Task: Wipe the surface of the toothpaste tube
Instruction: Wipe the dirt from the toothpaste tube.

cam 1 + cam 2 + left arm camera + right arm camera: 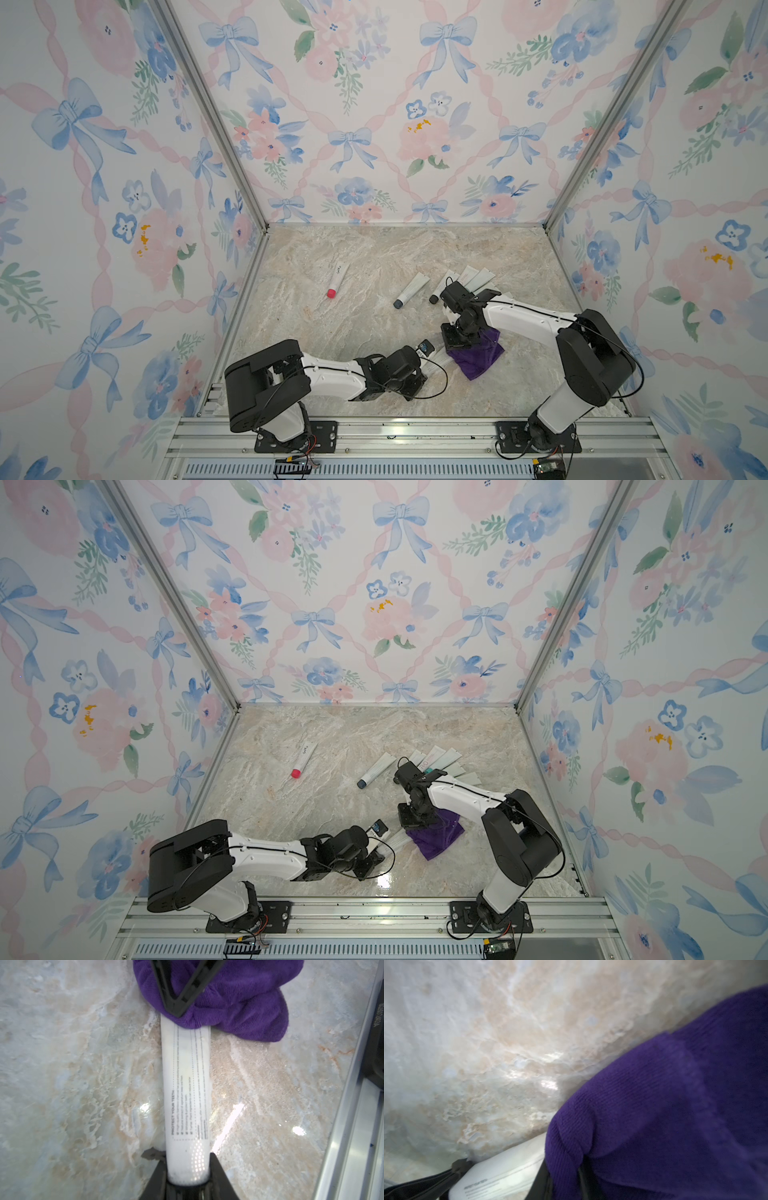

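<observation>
A white toothpaste tube (187, 1084) with fine black print lies low over the marble table, near the front middle. My left gripper (188, 1159) is shut on its round cap end. A purple cloth (228, 1001) covers the tube's flat far end. My right gripper (564, 1180) is part open on that cloth (664, 1105) and presses it onto the tube (508, 1169). In both top views a short stretch of the tube (438, 358) (397, 837) shows between the left gripper (430, 357) (380, 842) and the cloth (478, 361) (436, 838). The right gripper (456, 343) (411, 823) points down into the cloth.
A white tube with a red cap (337, 279) lies at the middle left of the table. A grey tube with a blue cap (411, 291) and a fan of several tubes (471, 276) lie behind the right arm. An aluminium rail (415, 432) runs along the front edge, and papered walls close three sides.
</observation>
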Robot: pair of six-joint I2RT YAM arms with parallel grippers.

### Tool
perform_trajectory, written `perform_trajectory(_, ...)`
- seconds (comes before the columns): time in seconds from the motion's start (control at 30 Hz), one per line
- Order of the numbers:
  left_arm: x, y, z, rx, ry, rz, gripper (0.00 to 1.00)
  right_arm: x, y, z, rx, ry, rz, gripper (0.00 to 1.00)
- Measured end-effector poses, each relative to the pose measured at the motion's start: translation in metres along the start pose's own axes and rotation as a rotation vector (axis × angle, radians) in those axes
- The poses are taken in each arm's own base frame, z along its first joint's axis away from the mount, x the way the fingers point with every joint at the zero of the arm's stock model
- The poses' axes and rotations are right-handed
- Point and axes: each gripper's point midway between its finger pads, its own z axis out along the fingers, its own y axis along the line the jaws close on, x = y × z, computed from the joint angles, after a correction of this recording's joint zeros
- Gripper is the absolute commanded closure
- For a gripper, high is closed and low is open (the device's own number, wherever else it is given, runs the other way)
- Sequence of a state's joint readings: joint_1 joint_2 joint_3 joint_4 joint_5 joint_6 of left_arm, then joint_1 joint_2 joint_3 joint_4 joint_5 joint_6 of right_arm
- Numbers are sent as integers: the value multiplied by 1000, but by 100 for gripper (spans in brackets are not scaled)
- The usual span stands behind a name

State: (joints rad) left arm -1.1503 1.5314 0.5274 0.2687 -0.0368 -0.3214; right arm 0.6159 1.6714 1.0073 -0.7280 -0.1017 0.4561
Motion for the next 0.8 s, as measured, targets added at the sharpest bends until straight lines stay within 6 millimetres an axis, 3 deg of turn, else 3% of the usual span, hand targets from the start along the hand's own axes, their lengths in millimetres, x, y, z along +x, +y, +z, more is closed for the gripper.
perform_trajectory(0.13, 0, 0, 0, 0, 0, 0, 73, -2, -22, -1, 80, -2, 13, 80)
perform_trajectory(0.33, 0, 0, 0, 0, 1, 0, 73, 1, -15, 1, 45, 2, 13, 80)
perform_trajectory(0.5, 1, 0, 0, 0, 3, 0, 73, 7, 5, -1, -44, -13, 11, 80)
perform_trajectory(0.8, 1, 0, 0, 0, 3, 0, 73, 26, 67, -11, -259, 13, -34, 80)
